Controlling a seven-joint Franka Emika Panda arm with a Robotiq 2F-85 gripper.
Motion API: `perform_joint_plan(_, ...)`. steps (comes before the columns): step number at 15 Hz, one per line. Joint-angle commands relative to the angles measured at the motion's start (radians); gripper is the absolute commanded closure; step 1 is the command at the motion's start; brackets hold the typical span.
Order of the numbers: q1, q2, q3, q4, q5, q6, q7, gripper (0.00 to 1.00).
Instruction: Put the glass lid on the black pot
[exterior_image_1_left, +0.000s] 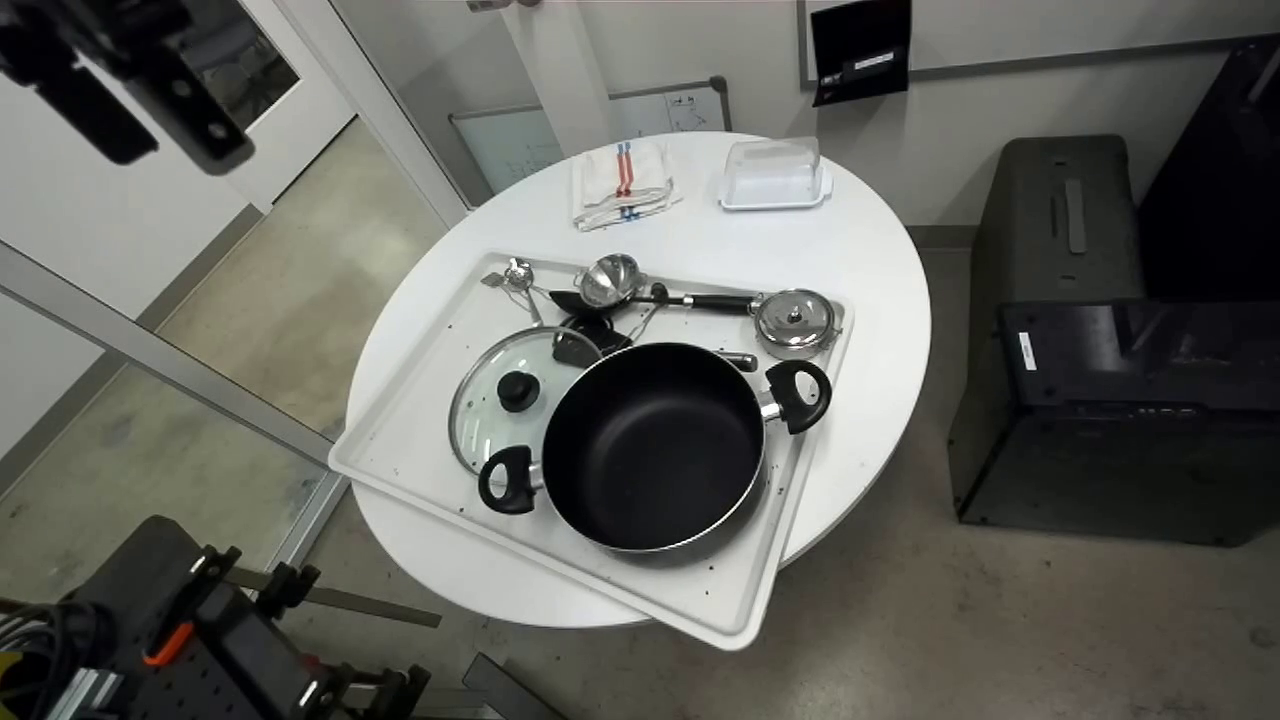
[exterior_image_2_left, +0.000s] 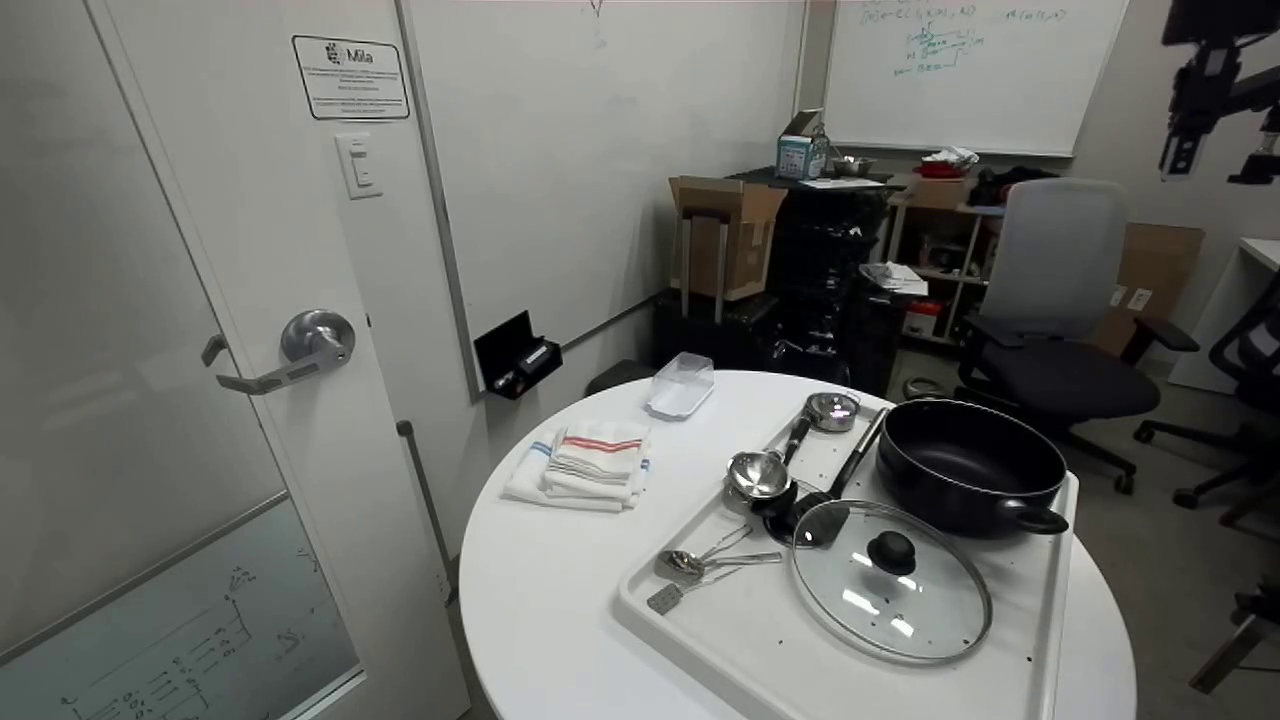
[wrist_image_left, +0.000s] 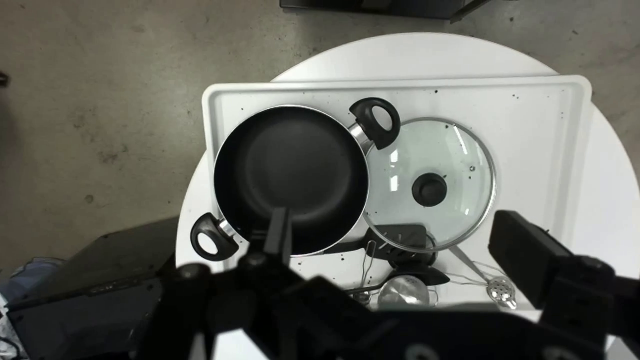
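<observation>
Currently, on my books: jaws, one pair, wide apart, nothing held, hanging high and touching nothing on the tabletop (wrist_image_left: 425, 56). Glass lid (wrist_image_left: 434, 162), one, laid in the white tray (wrist_image_left: 525, 150), black knob (wrist_image_left: 429, 189) upward, partly over the head of a spatula (wrist_image_left: 385, 240); place, by my wrist view, between the black pot (wrist_image_left: 292, 170) and the tabletop's right edge. Pot: uncovered, toward the tabletop's left edge, one loop handle (wrist_image_left: 386, 138) reaching over the lid's rim; contact there, cannot tell. Chief relation: knob shows beyond the jaws, toward the tabletop's upper edge in that view, in line with their gap and slightly right of its middle. Long axis: none, lid and knob both round, so I judge any closing line will do, the present left-to-right one included. Rig: single-armed, hence no nearer side to choose. Move called for, in my judgement: down and somewhat forward, trimming right, until the gap straddles the knob. Onward way: left to the pot. Risk, as I rate it: the overhanging handle may snag the rim on a straight lift, so I would draw the lid rightward first.
</observation>
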Motion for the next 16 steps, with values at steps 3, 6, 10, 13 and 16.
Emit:
perform_joint_plan(3,0.029,0.171,0.070,0.083,-0.033,0.061,0.018,0.00)
perform_joint_plan(6,0.045,0.254,0.105,0.109,-0.065,0.106,0.017,0.00)
perform_joint_plan(10,0.059,0.355,0.134,0.152,-0.140,0.137,0.002,0.00)
perform_joint_plan(13,0.064,0.433,0.144,0.180,-0.190,0.164,-0.019,0.00)
perform_joint_plan(16,0.066,0.516,0.153,0.213,-0.212,0.191,-0.052,0.00)
